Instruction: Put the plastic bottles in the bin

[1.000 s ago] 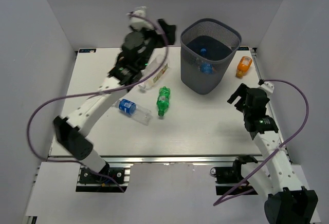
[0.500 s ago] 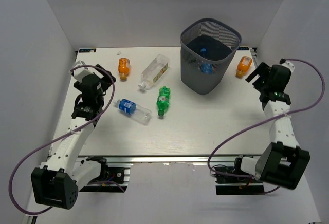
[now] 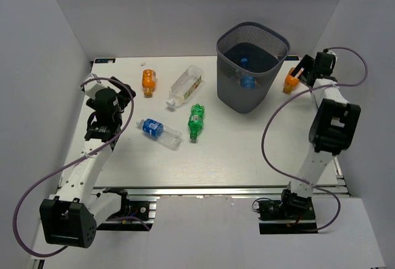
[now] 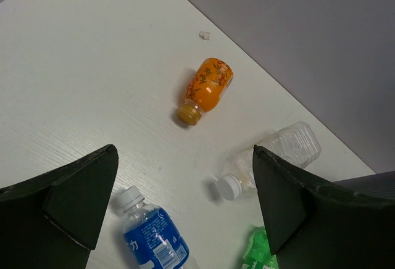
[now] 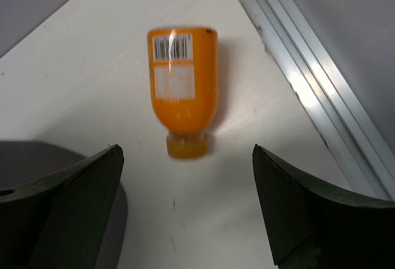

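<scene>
The dark wire-mesh bin (image 3: 234, 93) stands at the far right-centre with blue-labelled bottles (image 3: 247, 81) inside. On the table lie an orange bottle (image 3: 148, 82), a squarish clear bottle (image 3: 185, 85), a green bottle (image 3: 196, 121) and a blue-labelled clear bottle (image 3: 159, 131). Another orange bottle (image 3: 292, 79) lies right of the bin. My left gripper (image 3: 126, 96) is open and empty at the left side, left of these bottles. My right gripper (image 3: 302, 70) is open and empty, just beside the right orange bottle (image 5: 183, 84), whose cap points towards my jaws.
In the left wrist view the orange bottle (image 4: 207, 88), the squarish clear bottle (image 4: 281, 155), the blue-labelled bottle (image 4: 154, 239) and the green bottle (image 4: 259, 253) lie ahead of my open jaws. A metal rail (image 5: 308, 90) runs along the table's right edge. Grey walls enclose the table.
My left arm swung back from beside the bin to the table's left side. My right arm reached up to the far right corner, beside the orange bottle.
</scene>
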{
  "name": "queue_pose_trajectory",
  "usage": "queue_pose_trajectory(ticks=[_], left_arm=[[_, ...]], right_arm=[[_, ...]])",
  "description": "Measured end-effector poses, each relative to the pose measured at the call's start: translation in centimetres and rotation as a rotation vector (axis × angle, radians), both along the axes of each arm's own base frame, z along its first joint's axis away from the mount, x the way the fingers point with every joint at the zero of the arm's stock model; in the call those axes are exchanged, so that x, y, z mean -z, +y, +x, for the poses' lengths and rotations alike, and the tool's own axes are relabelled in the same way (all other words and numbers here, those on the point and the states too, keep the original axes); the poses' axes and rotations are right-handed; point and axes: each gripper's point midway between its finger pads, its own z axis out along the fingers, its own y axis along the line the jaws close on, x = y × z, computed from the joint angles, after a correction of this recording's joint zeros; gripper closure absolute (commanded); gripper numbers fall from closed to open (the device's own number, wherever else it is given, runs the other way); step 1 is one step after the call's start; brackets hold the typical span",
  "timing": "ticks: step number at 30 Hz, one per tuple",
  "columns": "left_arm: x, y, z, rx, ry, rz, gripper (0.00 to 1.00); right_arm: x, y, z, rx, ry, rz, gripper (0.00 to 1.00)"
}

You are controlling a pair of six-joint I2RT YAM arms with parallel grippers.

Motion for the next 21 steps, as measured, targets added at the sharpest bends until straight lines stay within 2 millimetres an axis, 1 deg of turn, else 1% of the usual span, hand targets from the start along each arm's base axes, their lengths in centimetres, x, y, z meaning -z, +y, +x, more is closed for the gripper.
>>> queue_pose_trajectory(ticks=[4, 8, 10, 11, 12, 14, 15, 17, 18, 20, 21], left_arm=[[-0.1, 0.2, 0.3, -0.003, -0.009, 0.0, 0.02], [0.4, 0.4, 0.6, -0.01, 0.006, 0.004, 0.02], [0.7, 0.5, 0.6, -0.012, 0.014, 0.007, 0.02], [0.8, 0.5, 0.7, -0.011, 0.017, 0.009, 0.02], [0.8, 0.5, 0.7, -0.011, 0.016, 0.01, 0.02], [0.7, 0.6, 0.7, -0.012, 0.014, 0.009, 0.02], [0.7, 0.6, 0.7, -0.01, 0.012, 0.008, 0.02], [0.7, 0.5, 0.7, -0.005, 0.012, 0.007, 0.02], [0.7, 0.5, 0.7, -0.004, 0.013, 0.006, 0.02], [0.7, 0.4, 0.7, 0.0, 0.014, 0.0, 0.02], [0.8, 0.3, 0.7, 0.002, 0.014, -0.006, 0.02]], right_arm=[[2.3, -0.6, 5.5, -0.005, -0.006, -0.01, 0.11], [4.4, -0.4, 10.0, -0.013, -0.012, -0.026, 0.11], [5.3, -0.2, 12.1, -0.017, -0.022, -0.029, 0.15], [5.9, 0.0, 12.6, -0.019, -0.019, -0.028, 0.17], [6.7, 0.3, 12.9, -0.022, -0.01, -0.025, 0.22], [7.9, 1.0, 12.8, -0.022, 0.014, -0.016, 0.26], [8.5, 1.1, 12.5, -0.016, 0.03, -0.015, 0.31], [8.7, 1.1, 12.2, -0.002, 0.031, -0.017, 0.39], [8.6, 1.0, 12.0, 0.004, 0.032, -0.02, 0.5], [8.6, 0.7, 11.4, 0.013, 0.046, -0.029, 0.59], [8.6, 0.6, 11.0, 0.013, 0.053, -0.032, 0.68]])
